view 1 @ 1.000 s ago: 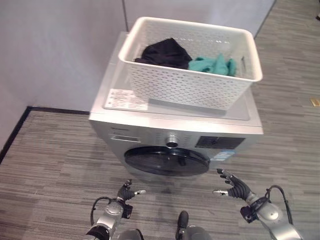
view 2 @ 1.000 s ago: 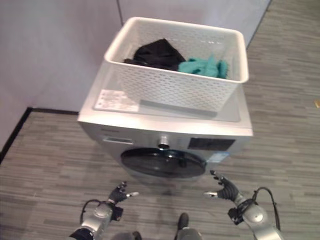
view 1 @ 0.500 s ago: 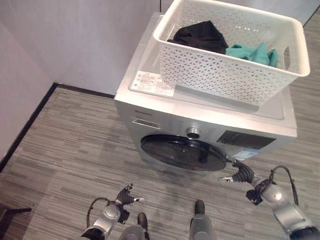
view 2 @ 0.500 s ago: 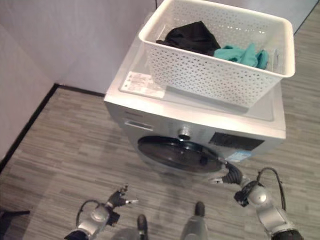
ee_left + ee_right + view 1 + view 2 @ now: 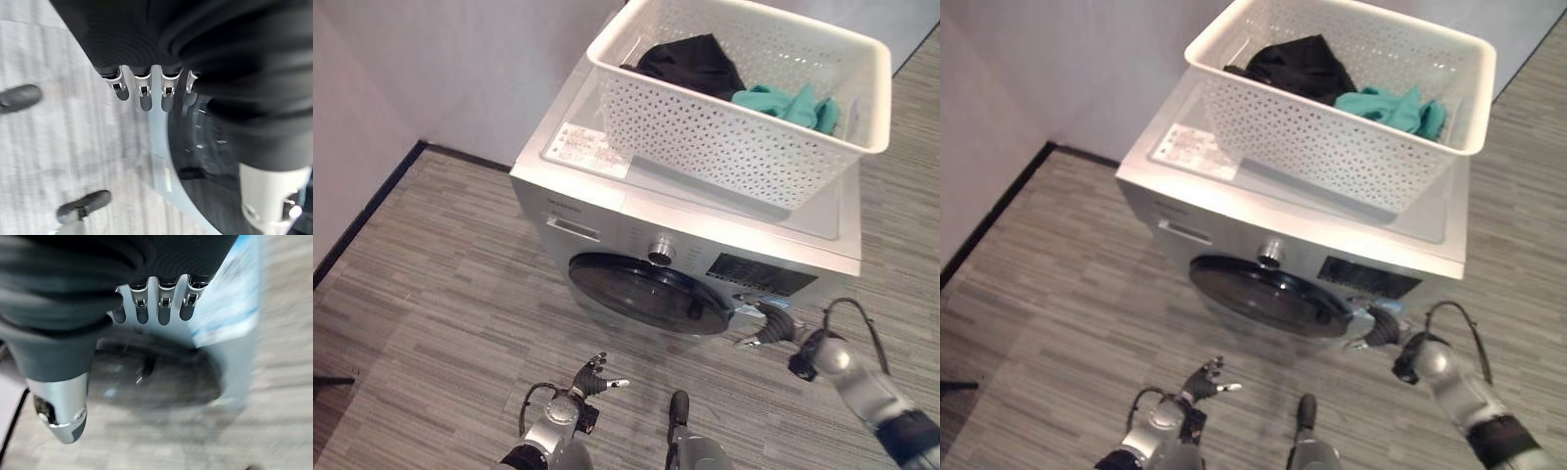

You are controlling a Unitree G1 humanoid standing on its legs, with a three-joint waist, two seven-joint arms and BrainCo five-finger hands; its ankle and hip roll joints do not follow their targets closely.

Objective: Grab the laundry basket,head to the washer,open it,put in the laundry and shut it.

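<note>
The left hand (image 5: 590,377) hung low over the floor (image 5: 431,294) in front of the washer (image 5: 607,211), fingers loosely spread and holding nothing, well apart from the machine.

The washer stood against the wall, its dark round door (image 5: 646,292) closed, with a knob (image 5: 659,251) just above the door. The door looked like a rigid glass-and-plastic disc on a hinge; judged from its build, it would resist until the latch gave and then swing freely, so the pull should come at the rim on the latch side, not at the smooth glass, which would likely be slippery to the fingertips.

On top of the washer sat the basket (image 5: 724,147), white perforated plastic, touching the lid. It probably handles as light and fairly stiff, though the thin walls may flex, and the rolled rim offers the surest hold. Inside lay a black garment (image 5: 690,64) and, beside it toward the right, a teal garment (image 5: 783,103). Both looked soft and limp; they would be light, apt to drape and snag on the holes, and best taken in a bunched handful from the middle.

The right hand (image 5: 769,326) reached at the door's right edge, fingers extended and relaxed, gripping nothing; whether its tips touched the rim I could not tell.
</note>
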